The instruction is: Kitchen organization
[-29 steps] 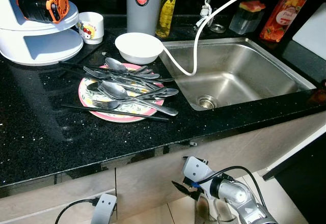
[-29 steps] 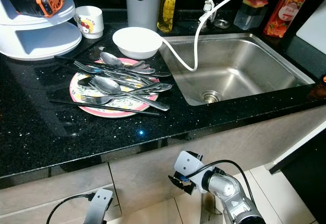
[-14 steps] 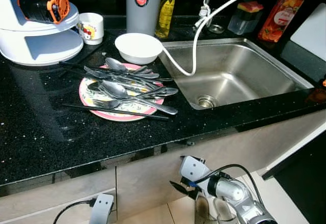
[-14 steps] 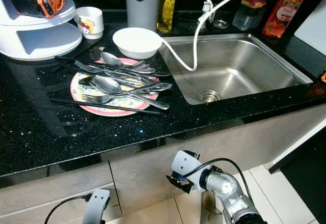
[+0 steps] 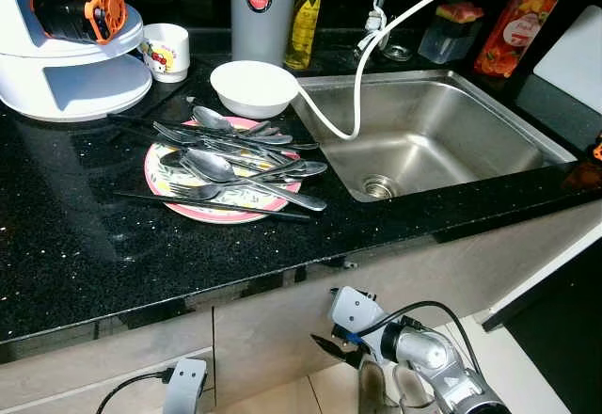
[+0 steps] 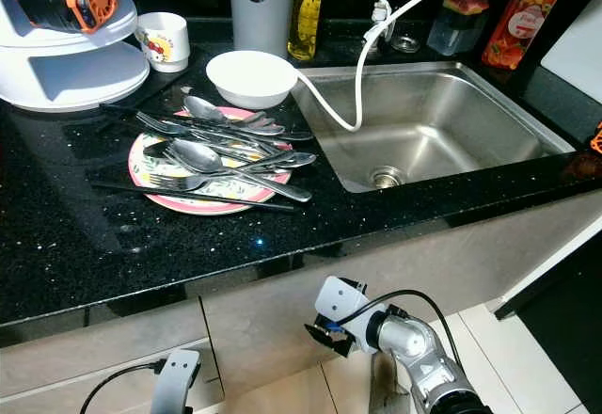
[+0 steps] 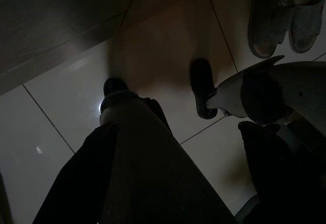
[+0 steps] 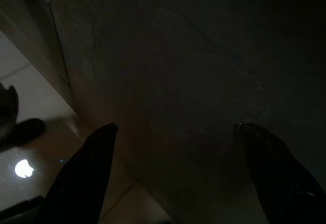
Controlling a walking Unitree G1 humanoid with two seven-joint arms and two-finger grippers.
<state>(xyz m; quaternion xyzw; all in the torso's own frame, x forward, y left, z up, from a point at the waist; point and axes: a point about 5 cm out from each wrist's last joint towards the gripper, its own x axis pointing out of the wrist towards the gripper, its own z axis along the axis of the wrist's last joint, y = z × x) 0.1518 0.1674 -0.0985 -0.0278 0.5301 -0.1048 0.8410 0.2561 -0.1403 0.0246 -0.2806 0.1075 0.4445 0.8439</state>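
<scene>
From the head views, your cutlery pile (image 5: 240,155) lies heaped on a pink-rimmed plate (image 5: 174,202) on the black bench (image 5: 85,254), just left of the steel sink (image 5: 442,132), with a white bowl (image 5: 252,87) behind it. Most spoons and forks run their long axes left to right, bowls and tines toward the left; one black chopstick (image 5: 212,206) lies along the plate's near edge. Your right tool (image 6: 329,332) hangs low before the cabinet; raise it clear of the bench edge, then approach the handles crosswise. In the left wrist view, the left tool (image 7: 153,173) hangs over floor tiles, and you cannot tell its state. In the right wrist view, the fingers (image 8: 86,168) stand apart, holding nothing.
</scene>
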